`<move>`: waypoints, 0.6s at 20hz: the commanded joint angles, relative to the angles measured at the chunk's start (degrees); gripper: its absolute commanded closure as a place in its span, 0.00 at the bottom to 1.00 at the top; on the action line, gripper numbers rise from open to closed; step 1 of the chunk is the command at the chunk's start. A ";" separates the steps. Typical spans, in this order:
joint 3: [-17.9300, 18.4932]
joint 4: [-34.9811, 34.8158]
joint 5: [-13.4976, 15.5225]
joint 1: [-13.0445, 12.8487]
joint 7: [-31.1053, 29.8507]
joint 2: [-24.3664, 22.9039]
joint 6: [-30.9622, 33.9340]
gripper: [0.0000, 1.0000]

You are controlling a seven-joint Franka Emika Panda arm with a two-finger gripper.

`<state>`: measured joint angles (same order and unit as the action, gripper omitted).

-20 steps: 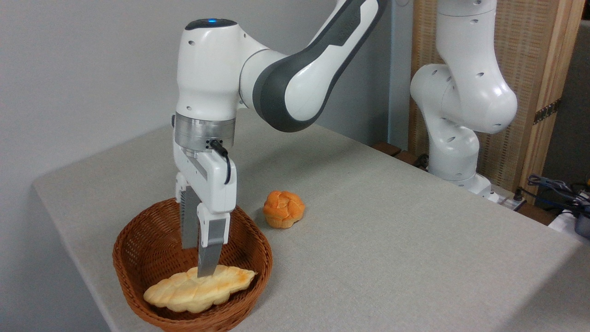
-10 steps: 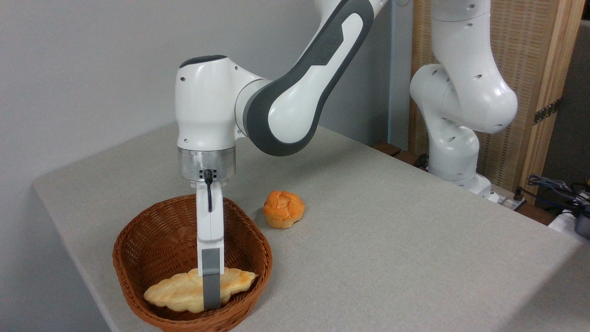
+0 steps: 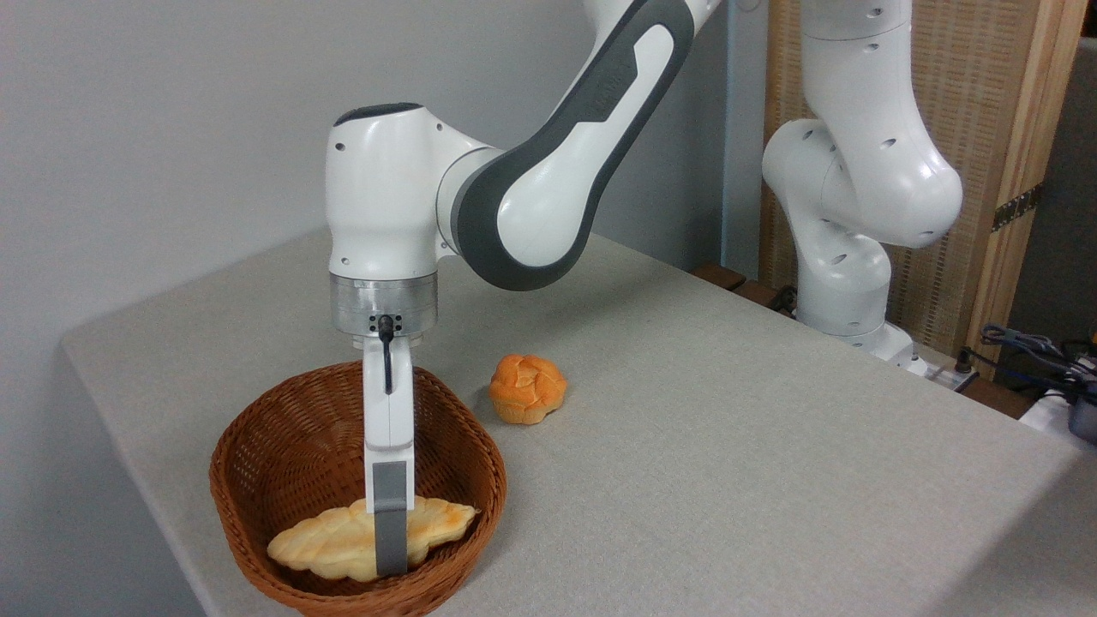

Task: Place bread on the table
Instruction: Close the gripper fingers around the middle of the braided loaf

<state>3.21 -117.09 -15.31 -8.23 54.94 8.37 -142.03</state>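
The bread (image 3: 321,542), a long pale yellow braided loaf, lies in the front of the brown wicker basket (image 3: 224,446) near the table's (image 3: 728,446) front left corner. My gripper (image 3: 390,553) points straight down into the basket and straddles the loaf's middle. I see it edge-on: the near grey finger (image 3: 391,523) covers the loaf's front side, and the far finger is hidden behind it. Whether the fingers press on the loaf does not show.
A small round orange bun (image 3: 527,388) sits on the tabletop just right of the basket. The arm's white base (image 3: 844,283) stands at the table's far right edge, with cables (image 3: 1028,347) beyond it. A wall runs behind.
From a second ago, the gripper turned edge-on and dropped down around the loaf. Over the last half second it barely moved, and the loaf lies where it was.
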 commanded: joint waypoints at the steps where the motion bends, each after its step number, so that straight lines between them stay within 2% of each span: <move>1: 0.39 0.02 -0.95 0.23 0.34 0.51 -1.41 0.44; 2: 0.39 0.02 -0.69 0.23 0.34 0.34 -1.23 0.49; 6: 0.39 0.11 0.01 0.23 -0.01 0.07 -1.14 0.54; 9: 0.39 0.20 3.52 0.23 0.34 -0.72 0.08 0.71; 12: 0.39 0.20 4.14 0.23 0.17 -1.16 0.53 0.72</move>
<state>3.30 -116.85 -12.80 -7.86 54.93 8.24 -142.04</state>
